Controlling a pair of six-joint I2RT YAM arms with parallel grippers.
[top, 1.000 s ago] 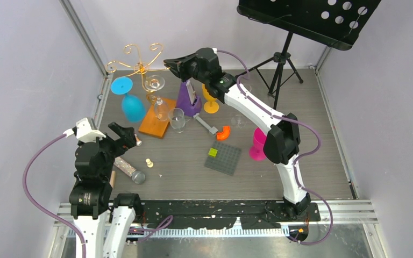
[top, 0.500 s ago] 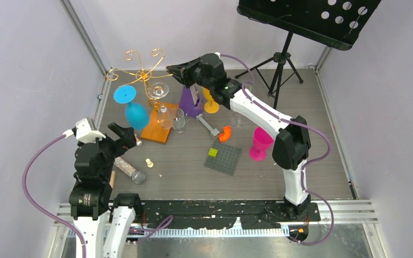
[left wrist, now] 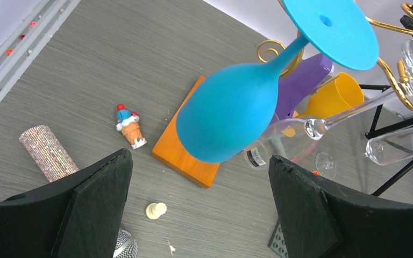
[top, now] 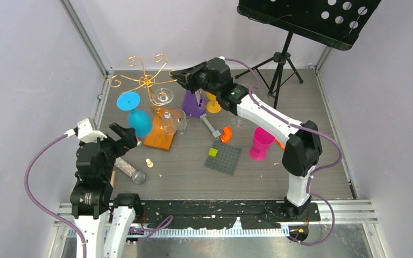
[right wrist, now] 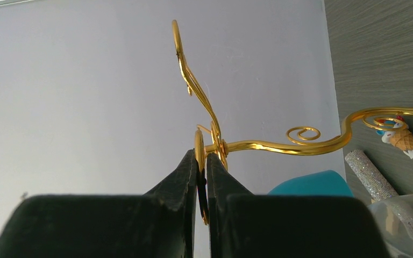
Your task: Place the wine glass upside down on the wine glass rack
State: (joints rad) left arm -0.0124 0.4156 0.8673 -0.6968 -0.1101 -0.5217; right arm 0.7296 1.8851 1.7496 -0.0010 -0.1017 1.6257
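My right fingers [right wrist: 178,177], clamped on the thin gold wire rack [top: 146,80], have pulled it nearer; left fingers [left wrist: 91,199] stand apart. Placement pending.

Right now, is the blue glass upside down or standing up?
Upside down: the blue glass tilts, foot up by the rack, bowl hanging below.

Enclosed by pale lilac walls [top: 21,70] joined at an aluminium corner post [top: 83,35]; floored with a grey wood-grain tabletop [top: 183,172]; furnished far right with a black perforated music stand [top: 290,19] on tripod legs
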